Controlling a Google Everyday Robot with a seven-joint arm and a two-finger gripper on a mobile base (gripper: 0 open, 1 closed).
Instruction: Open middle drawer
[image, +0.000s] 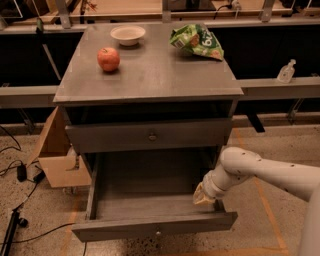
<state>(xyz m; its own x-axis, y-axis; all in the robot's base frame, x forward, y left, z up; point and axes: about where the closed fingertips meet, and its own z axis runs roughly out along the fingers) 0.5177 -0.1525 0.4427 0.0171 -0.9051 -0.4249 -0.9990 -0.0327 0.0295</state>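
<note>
The middle drawer (155, 227) of the grey cabinet stands pulled out toward me, its inside bare and its small knob (158, 233) at the centre of the front. The uppermost drawer (150, 135) above it is closed. The lowest drawer is hidden beneath the open one. My gripper (202, 198) reaches down from the white arm (260, 172) on the right. It sits above the open drawer at its right front corner.
On the cabinet top (150, 80) lie a red apple (108, 59), a white bowl (128, 34) and a green chip bag (196, 41). A cardboard box (55, 155) stands at the cabinet's left. Cables (20, 172) lie on the floor at left. A bottle (285, 72) stands at the right.
</note>
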